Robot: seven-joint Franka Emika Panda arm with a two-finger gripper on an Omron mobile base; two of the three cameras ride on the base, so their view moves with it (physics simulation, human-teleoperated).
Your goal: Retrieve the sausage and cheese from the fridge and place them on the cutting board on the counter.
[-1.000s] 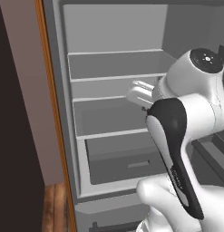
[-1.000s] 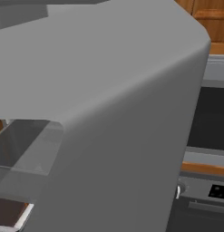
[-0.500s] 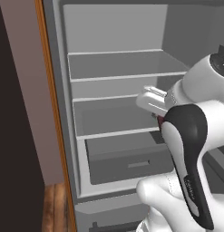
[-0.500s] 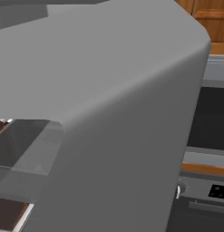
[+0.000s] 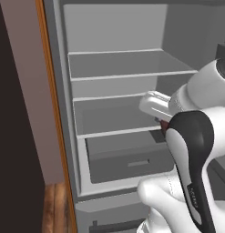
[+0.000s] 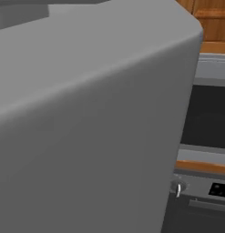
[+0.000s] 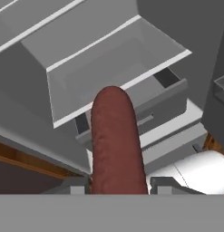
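We grip the sausage between the gripper's 2 jaws, closed on its near end so it juts forward, clear of the open fridge shelves, ready to carry to the cutting board.

Your arm bends up in front of the fridge, its wrist level with the middle shelf. Your tool is clamped on the sausage, which sticks straight out between the fingertips.
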